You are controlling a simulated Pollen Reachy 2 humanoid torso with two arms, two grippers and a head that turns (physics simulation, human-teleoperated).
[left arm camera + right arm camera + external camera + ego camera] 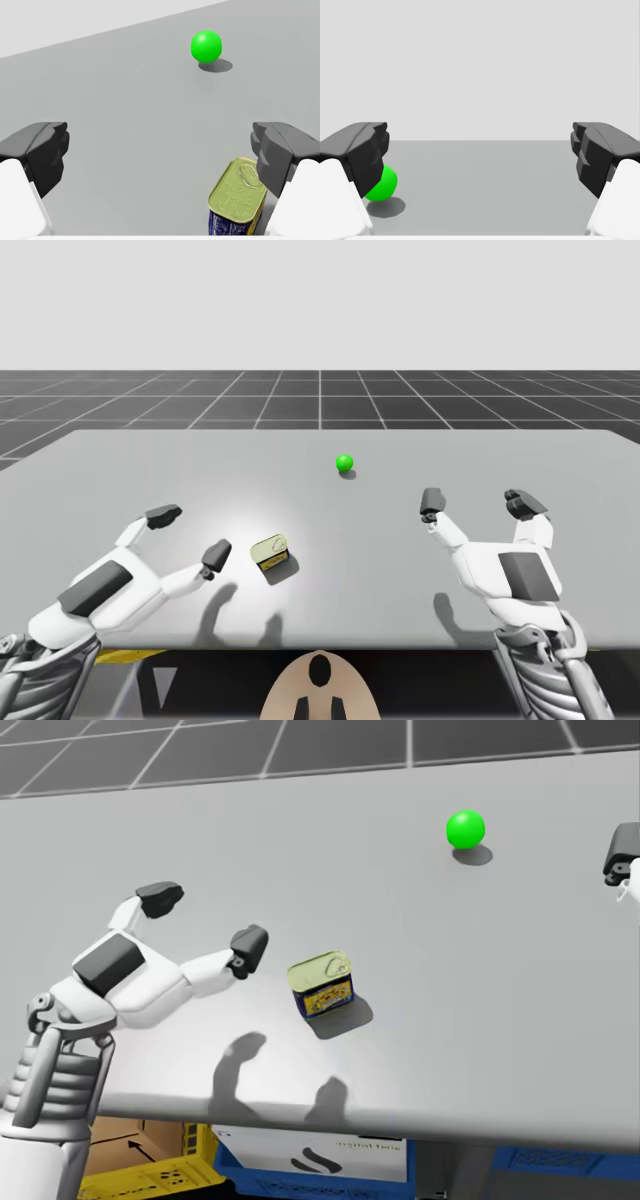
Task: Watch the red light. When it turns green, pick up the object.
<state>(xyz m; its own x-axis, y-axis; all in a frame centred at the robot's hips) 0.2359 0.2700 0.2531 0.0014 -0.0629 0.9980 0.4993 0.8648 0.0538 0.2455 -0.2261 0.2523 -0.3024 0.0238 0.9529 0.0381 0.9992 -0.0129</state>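
Observation:
The light [345, 463] [465, 828] [206, 46] [382, 183] is a green ball on the table, past the middle. A small rectangular can [271, 553] [322, 983] [236, 202] with a gold lid and blue sides stands near the front of the table. My left gripper [190, 537] [204, 929] [160, 150] is open just left of the can, its right finger close beside it and nothing held. My right gripper [480, 503] [480, 155] is open above the table's right side, far from the can, with the green ball well off to its left.
The grey table [400, 560] ends in a front edge near my torso. Under that edge stand a blue crate [320, 1160] and a yellow crate [150, 1175].

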